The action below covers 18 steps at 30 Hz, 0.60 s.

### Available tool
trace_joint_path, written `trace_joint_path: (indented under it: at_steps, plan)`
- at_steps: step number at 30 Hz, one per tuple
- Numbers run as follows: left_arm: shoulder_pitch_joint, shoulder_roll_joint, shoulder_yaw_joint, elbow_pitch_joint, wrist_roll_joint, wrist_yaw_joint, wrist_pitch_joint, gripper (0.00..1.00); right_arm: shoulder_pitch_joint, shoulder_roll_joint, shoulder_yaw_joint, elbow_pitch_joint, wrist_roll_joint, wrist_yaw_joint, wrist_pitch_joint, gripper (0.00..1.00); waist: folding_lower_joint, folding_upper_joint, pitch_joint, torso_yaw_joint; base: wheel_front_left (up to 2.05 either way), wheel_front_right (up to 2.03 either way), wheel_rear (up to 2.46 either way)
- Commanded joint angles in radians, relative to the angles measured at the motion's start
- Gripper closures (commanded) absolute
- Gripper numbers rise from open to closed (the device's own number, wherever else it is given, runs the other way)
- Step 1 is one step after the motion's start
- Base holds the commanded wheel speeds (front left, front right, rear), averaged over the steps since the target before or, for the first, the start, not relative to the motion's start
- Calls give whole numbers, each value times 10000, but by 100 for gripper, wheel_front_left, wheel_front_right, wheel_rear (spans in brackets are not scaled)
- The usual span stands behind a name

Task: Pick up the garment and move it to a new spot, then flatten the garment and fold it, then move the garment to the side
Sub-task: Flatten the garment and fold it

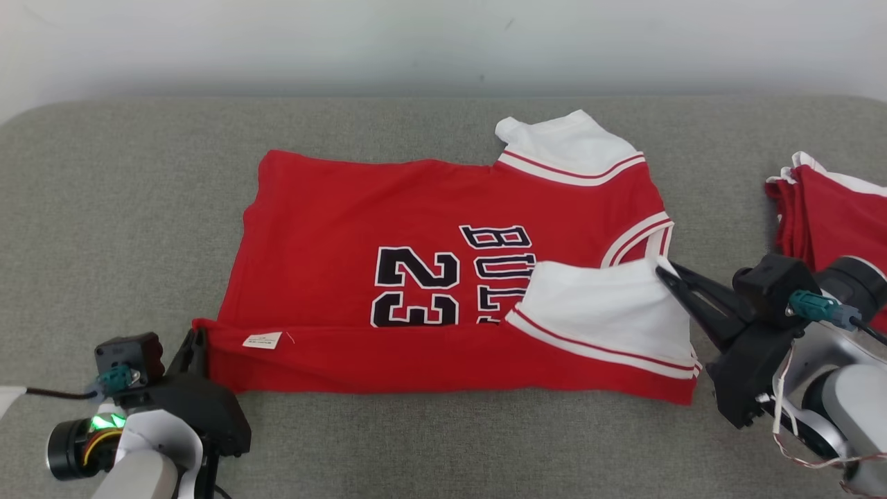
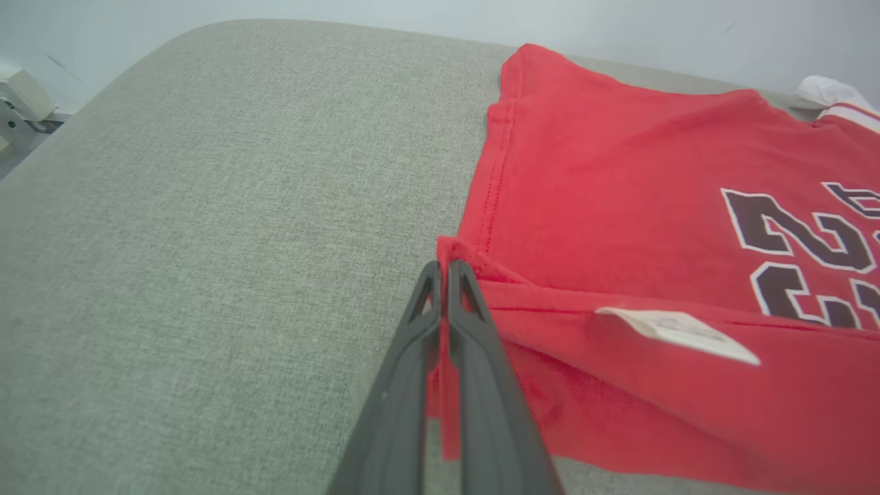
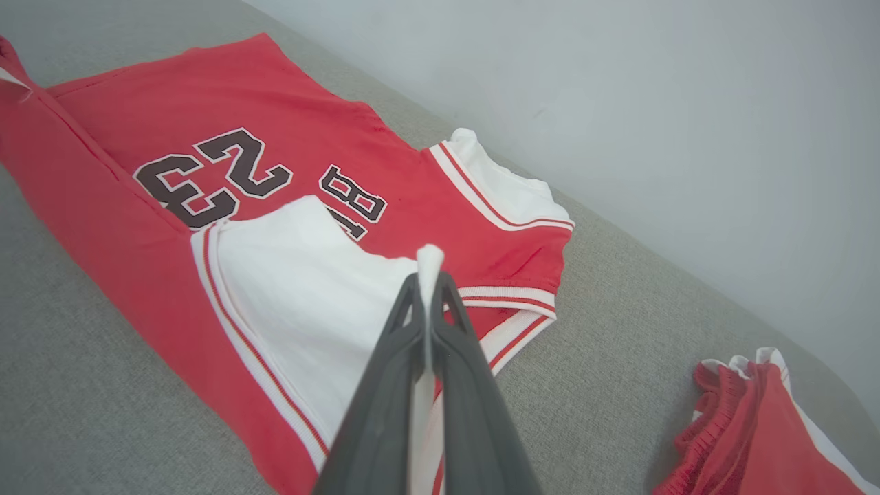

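Cotton like this is light, limp and a little clingy, so we expect the garment (image 1: 429,229) to sag and crease wherever it goes unsupported, and to drag on the grey weave of the table (image 1: 104,208) instead of sliding. It lies flat across the middle of the table, print side up. The strip nearest the near edge is turned over onto the body, so a small care label (image 1: 262,339) shows on it. A white sleeve (image 1: 610,305) is laid across the end of the lettering.

The left fingers (image 1: 190,353) are pressed together on the hem corner of that turned strip, at the garment's end toward the left edge; the left wrist view shows red cloth pinched between them. The right fingers (image 1: 669,277) are likewise clamped on cloth, a sliver of white sleeve edge standing up between their tips.

We judge these two ends the right places to hold. Hem and sleeve trim are stitched double, so they should bear a pull without stretching. Keeping the span between them taut should carry the fold over straight. A loose pull would probably let the middle droop and wrinkle.

More red clothing (image 1: 831,215) sits bunched at the right edge, well apart from the fold.
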State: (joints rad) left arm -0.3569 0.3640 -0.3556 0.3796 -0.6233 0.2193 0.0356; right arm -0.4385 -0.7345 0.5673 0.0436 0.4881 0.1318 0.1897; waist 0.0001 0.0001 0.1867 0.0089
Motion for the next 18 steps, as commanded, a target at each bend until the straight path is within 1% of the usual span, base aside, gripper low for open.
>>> trace_joint_path:
  at_steps: [1,5,9,18]
  plan:
    - [-244,-34,-21,260,57,-62,-75,100,-236,99,122,198,-165,-25,-275,100,-1,-1,144,24,0,0,0]
    - [-644,-115,-88,809,78,-239,-216,100,-573,238,401,708,-245,-25,-713,100,-1,-1,249,0,0,0,0]
    - [-831,-218,-154,1090,108,-311,-327,100,-735,274,583,1030,-210,-25,-948,100,-1,-1,281,-12,0,0,0]
    - [-1324,-196,-436,1784,362,-407,-362,100,-1211,551,948,1813,-345,-25,-1554,100,-1,-1,408,-102,0,0,0]
